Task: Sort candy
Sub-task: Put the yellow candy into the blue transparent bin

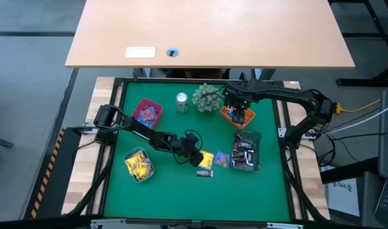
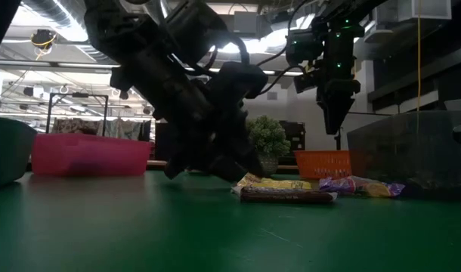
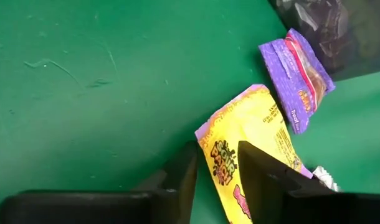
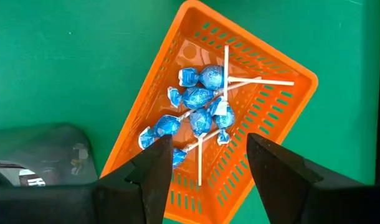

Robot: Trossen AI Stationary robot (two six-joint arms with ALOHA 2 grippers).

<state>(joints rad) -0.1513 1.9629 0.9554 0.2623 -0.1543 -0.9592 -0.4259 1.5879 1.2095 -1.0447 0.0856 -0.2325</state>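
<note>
A yellow candy packet (image 3: 252, 124) (image 1: 205, 159) lies flat on the green mat, mid-table. A purple packet (image 3: 299, 78) lies just past it and a dark brown bar (image 1: 205, 172) lies beside it. My left gripper (image 3: 218, 149) (image 1: 195, 154) slants down onto the yellow packet's end. It is open; one finger stands over the packet, the other at its edge. My right gripper (image 4: 210, 140) (image 1: 238, 105) hangs open, pointing down, above the orange tray (image 4: 252, 40), which holds blue-wrapped lollipops (image 4: 199, 96). My left gripper slants down from the table's left over the yellow packet's near end (image 3: 222, 163), which shows in the gap between the fingers. The packet lies flat on the mat. Whether the fingertips touch it, I cannot tell.
A pink tray (image 1: 147, 113) with candy sits at the far left. A clear tray (image 1: 138, 164) of yellow packets sits at the near left. A silver can (image 1: 182, 102) and a green plant ball (image 1: 207, 97) stand at the back. A clear container of dark bars (image 1: 247, 151) lies at the right.
</note>
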